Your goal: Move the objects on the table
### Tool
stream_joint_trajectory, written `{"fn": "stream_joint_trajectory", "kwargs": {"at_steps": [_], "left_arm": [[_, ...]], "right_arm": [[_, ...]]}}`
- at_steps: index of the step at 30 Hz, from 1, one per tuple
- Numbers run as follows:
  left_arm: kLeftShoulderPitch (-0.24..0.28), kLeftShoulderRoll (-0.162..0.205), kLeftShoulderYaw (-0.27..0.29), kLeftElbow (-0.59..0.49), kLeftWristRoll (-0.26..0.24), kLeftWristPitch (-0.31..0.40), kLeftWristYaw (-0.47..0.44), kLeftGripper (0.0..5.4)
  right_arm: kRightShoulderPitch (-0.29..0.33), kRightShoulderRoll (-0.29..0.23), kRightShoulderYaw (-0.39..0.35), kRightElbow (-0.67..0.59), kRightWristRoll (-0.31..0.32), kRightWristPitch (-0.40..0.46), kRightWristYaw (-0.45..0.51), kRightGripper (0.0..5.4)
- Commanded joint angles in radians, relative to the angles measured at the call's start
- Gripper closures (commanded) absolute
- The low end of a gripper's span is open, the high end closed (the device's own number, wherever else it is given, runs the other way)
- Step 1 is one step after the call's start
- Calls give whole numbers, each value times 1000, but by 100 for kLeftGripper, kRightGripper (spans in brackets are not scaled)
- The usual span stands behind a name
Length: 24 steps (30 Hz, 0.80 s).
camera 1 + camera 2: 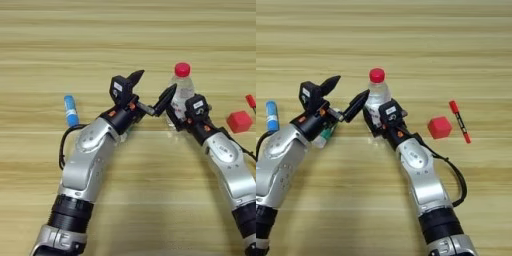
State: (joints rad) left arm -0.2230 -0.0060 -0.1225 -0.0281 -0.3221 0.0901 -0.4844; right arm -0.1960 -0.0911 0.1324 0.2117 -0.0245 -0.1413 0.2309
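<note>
1. Small clear plastic bottle with red cap [377, 95] stands upright mid-table [125, 30]; right gripper [375, 119] sits at its base, one finger showing at the bottle's left side, but grip cannot be told.
2. Left gripper [154, 90] has its fingers spread wide, one tip near the bottle's side; probably moving away from it.
3. Small red cube [439, 127], thin red pen [459, 121] and slim blue-capped tube [71, 110] lie apart, untouched.
</note>
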Motion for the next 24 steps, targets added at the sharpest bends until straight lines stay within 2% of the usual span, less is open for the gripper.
{"fn": "stream_joint_trajectory", "kwargs": {"at_steps": [1, 3, 6, 8, 10, 12, 17, 24], "left_arm": [[-51, 12, 69, 32, -11, -35, 29, 0], [-72, 16, 105, 52, -13, -52, 43, 0], [-127, 31, 191, 126, 6, -94, 120, 0], [-168, 64, 235, 227, 80, -183, 200, 0], [-208, 94, 269, 362, 137, -241, 280, 0], [-236, 110, 296, 482, 155, -257, 338, 0], [-287, 142, 305, 706, 224, -315, 434, 0], [-313, 148, 297, 793, 243, -353, 445, 0]], "right_arm": [[-56, -2, -31, 47, -12, 19, -40, 217], [-64, -3, -35, 67, -17, 23, -48, 217], [-68, -3, -34, 87, -21, 29, -54, 217], [-69, -3, -36, 94, -18, 34, -56, 217], [-70, -3, -37, 98, -17, 37, -57, 217], [-69, -3, -37, 102, -18, 39, -60, 217], [-62, -2, -32, 119, -33, 45, -70, 217], [-44, 9, -6, 133, -56, 58, -78, 217]]}}
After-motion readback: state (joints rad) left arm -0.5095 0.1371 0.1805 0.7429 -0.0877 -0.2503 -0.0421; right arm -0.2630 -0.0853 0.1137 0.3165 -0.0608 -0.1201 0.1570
